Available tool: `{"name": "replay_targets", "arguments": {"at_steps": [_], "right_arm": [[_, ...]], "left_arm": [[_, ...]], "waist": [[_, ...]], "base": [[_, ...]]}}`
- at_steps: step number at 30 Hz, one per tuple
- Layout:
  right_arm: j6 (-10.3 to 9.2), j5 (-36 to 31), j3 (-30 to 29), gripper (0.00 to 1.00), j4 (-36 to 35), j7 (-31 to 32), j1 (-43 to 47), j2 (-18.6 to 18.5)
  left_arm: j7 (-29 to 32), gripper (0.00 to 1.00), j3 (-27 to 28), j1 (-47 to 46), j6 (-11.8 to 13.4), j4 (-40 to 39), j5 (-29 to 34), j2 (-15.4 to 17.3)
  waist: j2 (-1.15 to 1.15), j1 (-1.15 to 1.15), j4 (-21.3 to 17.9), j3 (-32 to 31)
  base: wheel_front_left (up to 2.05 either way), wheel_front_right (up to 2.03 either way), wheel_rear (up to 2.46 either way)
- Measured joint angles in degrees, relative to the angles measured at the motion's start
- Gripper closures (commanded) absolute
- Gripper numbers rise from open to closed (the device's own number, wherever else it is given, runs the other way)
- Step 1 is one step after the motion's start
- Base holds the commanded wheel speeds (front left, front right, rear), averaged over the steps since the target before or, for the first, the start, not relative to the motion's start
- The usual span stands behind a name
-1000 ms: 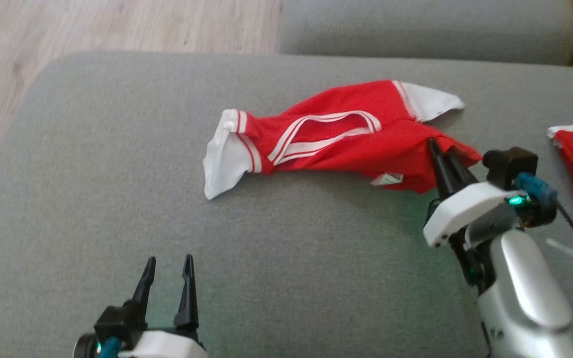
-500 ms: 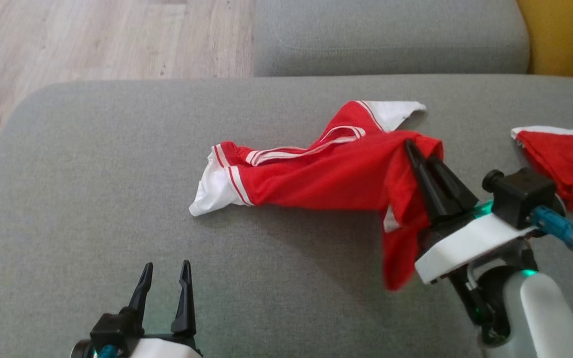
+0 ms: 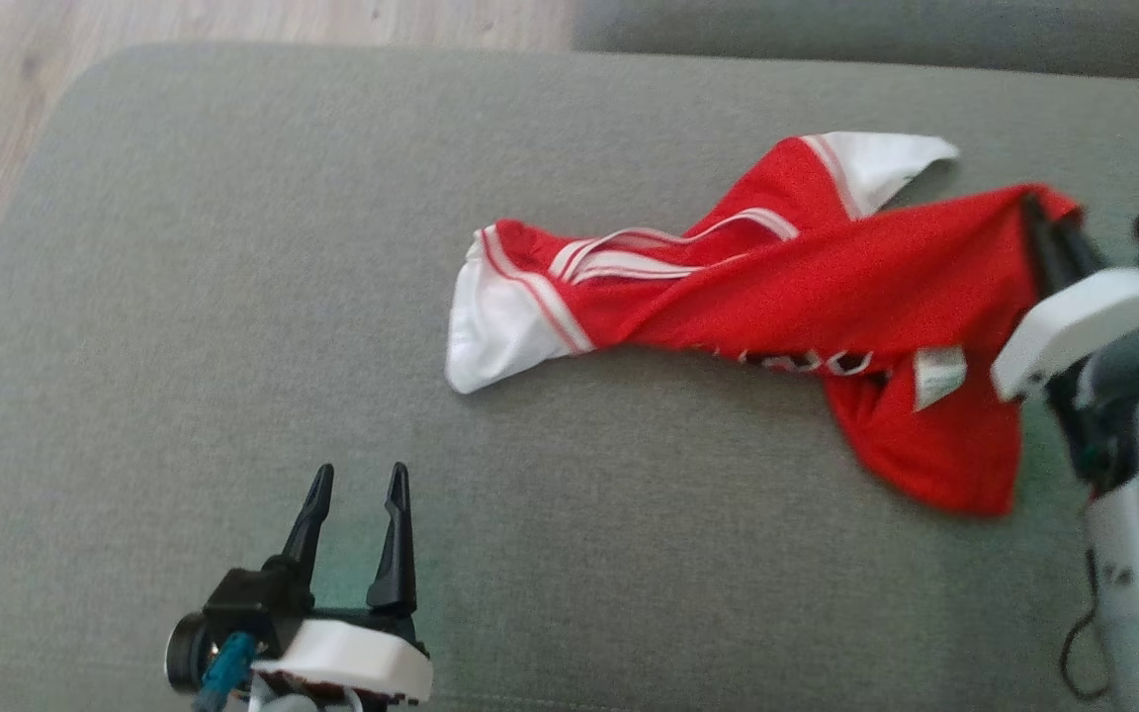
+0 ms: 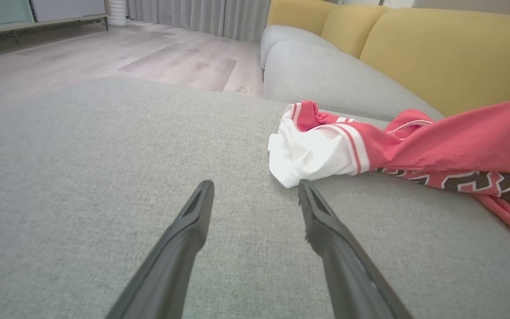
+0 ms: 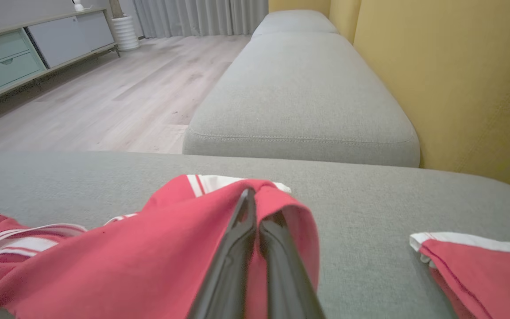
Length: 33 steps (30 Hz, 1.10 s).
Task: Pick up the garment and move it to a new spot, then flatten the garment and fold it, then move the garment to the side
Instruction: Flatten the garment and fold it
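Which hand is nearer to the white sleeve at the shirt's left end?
Left. The left hand sits open just short of the white sleeve. The right hand is shut on the opposite end of the red shirt.

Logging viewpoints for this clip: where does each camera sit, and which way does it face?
Head view: on the head, looking down at the grey cushion and garment; open left gripper lower left, right gripper shut on the garment at right.
Left wrist view: low over the cushion, along its own spread fingers toward the garment's white sleeve.
Right wrist view: along its shut fingers, pinching the garment, toward a farther cushion.
Shared: all three show the garment.
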Motion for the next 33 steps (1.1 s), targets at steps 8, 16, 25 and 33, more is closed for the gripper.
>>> {"name": "replay_targets", "arguments": {"at_steps": [8, 16, 25, 33], "right_arm": [[0.00, -2.23, -2.16, 0.00, 14.71, -5.99, -9.56, -1.57], [0.00, -3.07, 0.33, 0.00, 20.64, -13.24, -11.34, 0.24], [0.00, 0.25, 4.38, 0.00, 17.24, -15.07, -1.97, 4.23], [0.00, 1.71, 2.88, 0.00, 17.12, -13.16, 1.28, 5.22]], "left_arm": [[-0.01, 0.00, -0.09, -1.52, -0.52, 1.74, 0.52, -0.97], [-0.09, 0.00, 0.12, -2.28, -0.93, 2.61, 0.62, -1.52], [-0.09, 0.00, 0.41, -1.57, -0.85, 2.30, 1.01, -1.30], [0.00, 0.00, 0.34, -1.62, -0.59, 1.05, 1.52, -0.49]], "waist": [[0.00, 0.00, 2.23, 3.60], [0.00, -0.01, 0.58, 2.88], [0.00, -0.02, -3.26, -0.03], [0.00, -0.01, -3.73, 1.45]], "base": [[0.00, 0.00, 0.00], [0.00, 0.00, 0.00], [0.00, 0.00, 0.00], [0.00, 0.00, 0.00]]}}
